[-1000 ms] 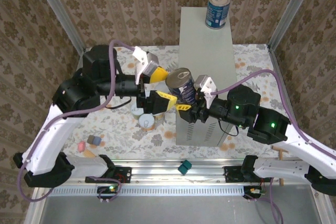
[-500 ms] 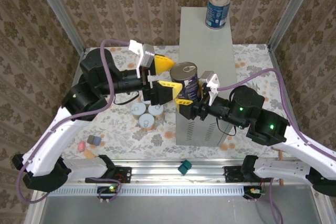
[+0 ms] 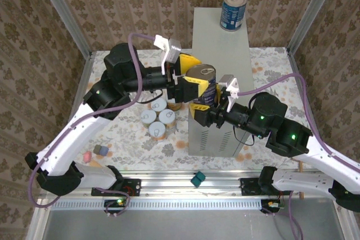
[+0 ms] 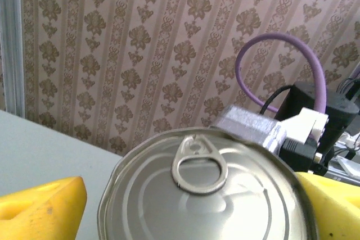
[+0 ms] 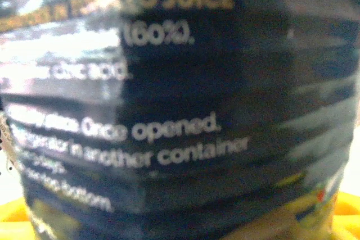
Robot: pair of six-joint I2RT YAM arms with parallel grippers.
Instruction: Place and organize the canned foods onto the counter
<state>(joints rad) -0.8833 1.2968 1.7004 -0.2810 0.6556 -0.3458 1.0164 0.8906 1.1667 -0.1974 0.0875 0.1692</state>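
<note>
My right gripper [image 3: 204, 113] is shut on a tall can [image 3: 202, 84] with a dark blue label, holding it upright over the near left part of the counter [image 3: 220, 43]. The label [image 5: 180, 111] shows close up in the right wrist view. My left gripper [image 3: 196, 77] is open, with its yellow fingers [image 4: 45, 206] on either side of the can's pull-ring top [image 4: 202, 189]; a thin gap shows at the left finger. A second blue can [image 3: 233, 10] stands at the counter's far end. Several short white-lidded cans [image 3: 157, 117] sit on the floral floor left of the counter.
Small coloured blocks [image 3: 94, 152] lie on the floor at the near left. A teal block [image 3: 197, 179] rests on the front rail. Metal frame posts [image 3: 315, 9] and patterned walls enclose the space. The counter's middle top is bare.
My left arm swung right and its fingers came in around the top of the held can, narrowing. The right gripper kept its hold and shifted the can slightly right.
</note>
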